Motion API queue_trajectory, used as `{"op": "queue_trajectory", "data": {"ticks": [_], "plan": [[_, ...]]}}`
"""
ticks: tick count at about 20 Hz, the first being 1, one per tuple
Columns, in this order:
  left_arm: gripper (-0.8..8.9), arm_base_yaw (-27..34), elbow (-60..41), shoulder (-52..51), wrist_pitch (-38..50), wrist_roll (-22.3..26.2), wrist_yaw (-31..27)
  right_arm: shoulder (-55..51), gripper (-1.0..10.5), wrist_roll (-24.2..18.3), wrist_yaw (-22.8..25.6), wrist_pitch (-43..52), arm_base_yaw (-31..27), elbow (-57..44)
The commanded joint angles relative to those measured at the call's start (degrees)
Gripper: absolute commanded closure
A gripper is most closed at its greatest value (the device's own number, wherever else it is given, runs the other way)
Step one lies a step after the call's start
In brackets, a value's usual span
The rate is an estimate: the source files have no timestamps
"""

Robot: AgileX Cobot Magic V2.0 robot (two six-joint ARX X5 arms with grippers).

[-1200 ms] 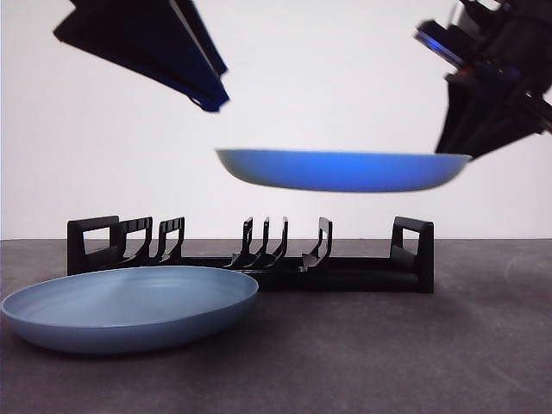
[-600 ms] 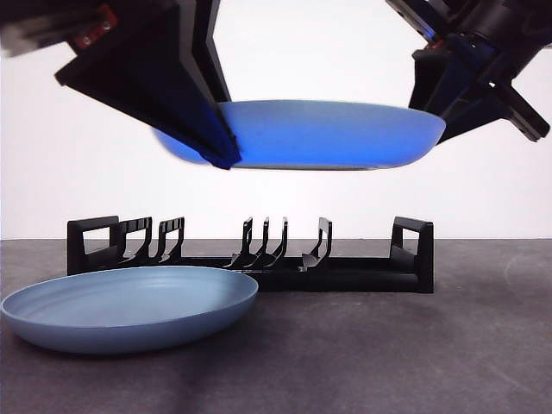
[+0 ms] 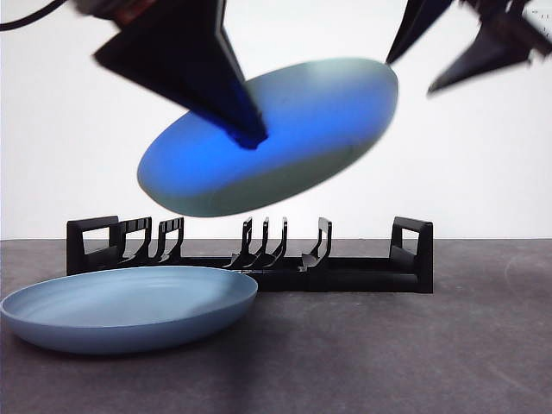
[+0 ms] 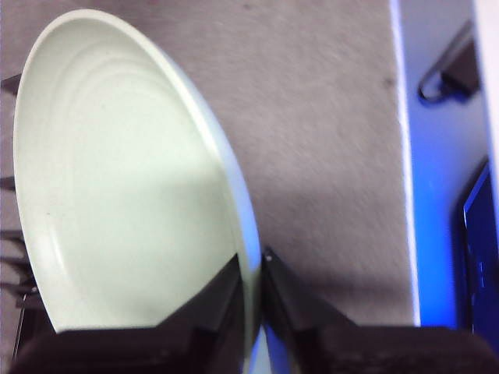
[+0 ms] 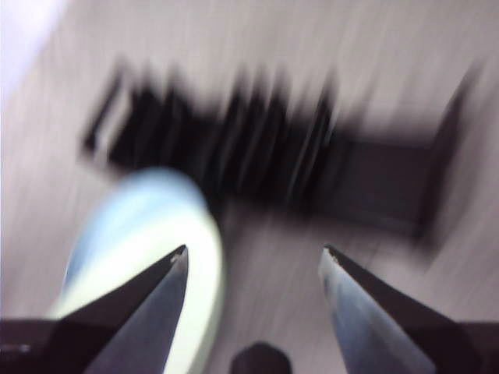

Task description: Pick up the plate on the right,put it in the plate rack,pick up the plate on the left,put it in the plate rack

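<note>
Nearest the front camera, flat on the dark table [image 3: 414, 362] and untouched: the pale blue plate [image 3: 129, 306], awaiting its turn. Just behind it, set crosswise: the plate rack [image 3: 259, 254], every slot between the upright prongs empty, loop handles at both ends. Held in the air above the rack: the pale green plate [image 3: 302, 147], tilted with one edge high and the other low, probably on the way to standing on edge so that the rim can drop between two prongs. Clenched on that rim: the left hand [image 4: 253, 269], one jaw on the pale inner face and one on the outer, a grip at the edge that leaves the opposite side free to enter a slot. Off near the plate's high edge, at the upper corner of the front view: the right hand [image 5: 253, 261], jaws spread wide and nothing between them, apparently clear of the plate. Right wrist view heavily blurred, with rack and a pale plate edge only dimly made out beyond the jaws.
</note>
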Motion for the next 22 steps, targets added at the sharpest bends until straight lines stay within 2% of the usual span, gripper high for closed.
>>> {"op": "queue_trajectory", "data": {"ticks": [1, 4, 7, 9, 13, 18, 22], "plan": [[8.21, 3.41, 0.13, -0.04, 4.44, -9.31, -0.94, -4.17, 6.6, 0.37, 5.73, 3.85, 0.00, 0.46], [8.22, 10.38, 0.13, -0.04, 9.86, -15.26, 1.90, -8.46, 6.6, 0.22, 11.08, 5.95, 0.00, 0.46], [8.22, 19.91, 0.13, -0.04, 15.82, -20.44, 12.92, -9.94, 6.7, 0.04, 14.91, 5.73, 0.00, 0.46], [8.22, 26.86, 0.13, -0.04, 19.85, -24.76, 21.84, -9.92, 6.7, -0.35, 15.04, 5.53, -0.07, 0.46], [8.22, 36.11, 0.13, 0.02, 26.01, -32.26, 31.34, -9.70, 6.7, -0.33, 15.04, 5.51, -0.04, 0.46], [8.22, 45.09, 0.13, 1.31, 32.04, -39.32, 38.82, -9.35, 6.7, -0.31, 14.62, 5.51, -0.04, 0.46], [8.22, 48.87, 0.13, 4.33, 34.14, -41.00, 40.50, -9.25, 6.7, -0.31, 14.62, 5.51, -0.04, 0.46]]}}
